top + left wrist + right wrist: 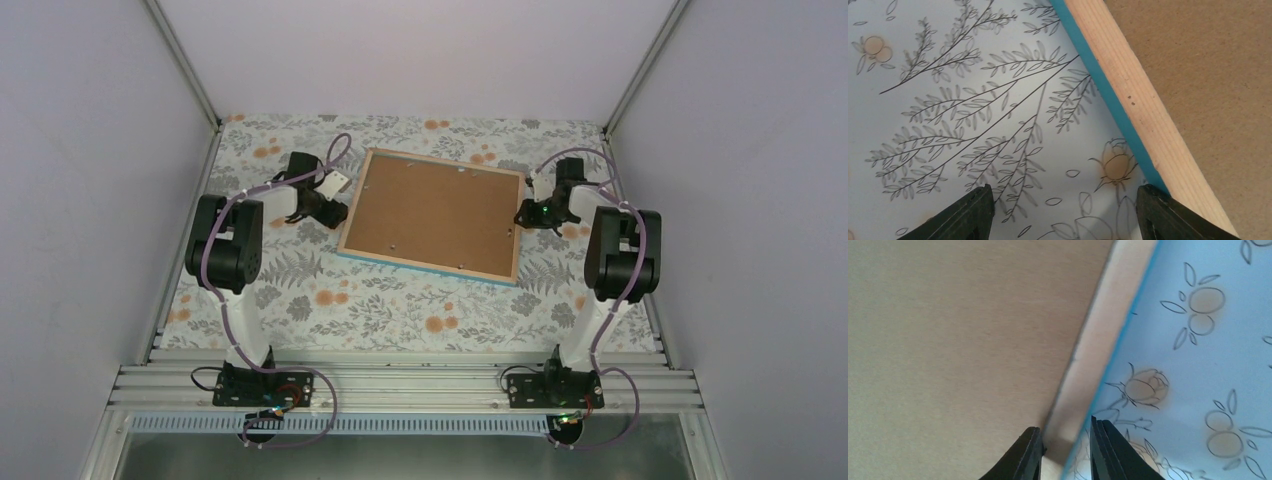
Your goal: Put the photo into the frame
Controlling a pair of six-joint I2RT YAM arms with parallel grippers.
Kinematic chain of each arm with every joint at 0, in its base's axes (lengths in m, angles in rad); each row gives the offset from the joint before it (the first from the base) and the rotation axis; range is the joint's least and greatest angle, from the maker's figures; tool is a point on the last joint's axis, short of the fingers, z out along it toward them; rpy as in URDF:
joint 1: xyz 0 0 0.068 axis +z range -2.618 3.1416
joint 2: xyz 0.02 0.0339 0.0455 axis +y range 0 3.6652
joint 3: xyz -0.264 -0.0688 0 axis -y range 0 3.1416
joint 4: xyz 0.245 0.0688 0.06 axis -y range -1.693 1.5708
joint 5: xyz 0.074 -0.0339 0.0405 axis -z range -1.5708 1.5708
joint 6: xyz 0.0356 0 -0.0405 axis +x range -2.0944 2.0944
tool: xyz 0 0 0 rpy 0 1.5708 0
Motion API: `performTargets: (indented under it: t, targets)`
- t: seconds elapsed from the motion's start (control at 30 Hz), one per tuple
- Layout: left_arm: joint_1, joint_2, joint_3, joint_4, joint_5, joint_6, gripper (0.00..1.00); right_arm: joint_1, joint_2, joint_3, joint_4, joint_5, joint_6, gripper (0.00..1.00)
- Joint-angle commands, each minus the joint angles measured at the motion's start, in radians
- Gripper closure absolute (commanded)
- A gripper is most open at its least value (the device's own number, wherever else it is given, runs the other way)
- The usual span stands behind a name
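The frame (352, 218) lies face down on the floral tablecloth, wood back up, turquoise showing along its edges. The brown backing board (435, 210) fills it. The photo is hidden. My left gripper (328, 212) is open and empty, low over the cloth just left of the frame's left rail (1128, 85); its right finger (1168, 215) is next to the turquoise edge. My right gripper (528, 213) straddles the frame's right rail (1093, 355), one finger on the backing-board side (958, 340) and one outside, closed narrowly on the rail.
The floral tablecloth (400, 300) covers the table. Grey walls stand at the left, right and back. An aluminium rail (400, 385) with the arm bases runs along the near edge.
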Motion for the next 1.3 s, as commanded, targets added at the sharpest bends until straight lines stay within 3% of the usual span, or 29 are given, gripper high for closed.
performTargets:
  t: [0.0,0.33,0.67,1.0,1.07,1.17,1.27]
  targets:
    - [-0.074,0.033,-0.046,-0.075,0.078,0.022,0.29,0.051,0.061,-0.006,0.006,-0.02,0.016,0.75]
    - [-0.093,0.013,-0.06,-0.091,0.099,0.029,0.3,0.077,0.074,-0.004,-0.002,0.0,0.009,0.75]
    - [-0.069,-0.126,-0.146,-0.101,0.171,0.053,0.27,0.075,0.002,-0.099,0.006,-0.005,-0.039,0.72]
    - [-0.03,-0.451,-0.101,0.002,0.082,0.169,0.01,0.071,-0.171,0.098,-0.035,-0.067,-0.192,0.4]
    - [-0.041,-0.54,-0.09,0.043,0.039,0.197,0.0,0.07,-0.234,0.105,-0.009,-0.083,-0.228,0.29]
    - [-0.053,-0.6,-0.083,0.094,0.034,0.214,0.0,0.07,-0.365,0.066,0.104,-0.141,-0.257,0.01]
    - [-0.054,-0.524,-0.065,0.048,0.095,0.196,0.0,0.07,-0.425,-0.02,0.237,-0.255,-0.236,0.0]
